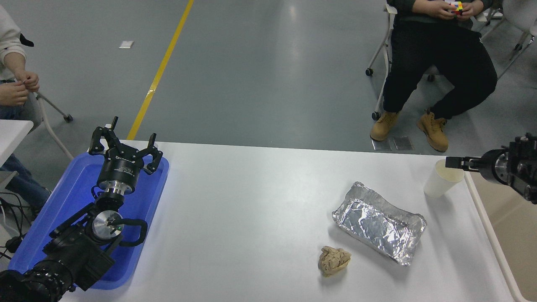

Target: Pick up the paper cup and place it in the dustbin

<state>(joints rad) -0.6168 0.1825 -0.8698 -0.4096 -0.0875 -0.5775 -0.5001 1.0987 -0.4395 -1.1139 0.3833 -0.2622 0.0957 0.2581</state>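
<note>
Beside the dustbin (482,201), right gripper (455,162), grip unclear, overlaps unmarked paper cup (440,184).

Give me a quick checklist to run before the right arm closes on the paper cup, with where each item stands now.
1. Paper cup upright on the white table: ok.
2. Right gripper at the cup's rim: ok; a fingertip overlaps the rim.
3. Finger inside versus outside the cup wall: cannot tell.
4. Foil tray and crumpled brown paper ball clear of the cup: ok.
5. Dustbin next to the cup, path short: ok; its rim and part of its inside show.
6. Left gripper parked over the blue tray, out of the way: ok.
</note>
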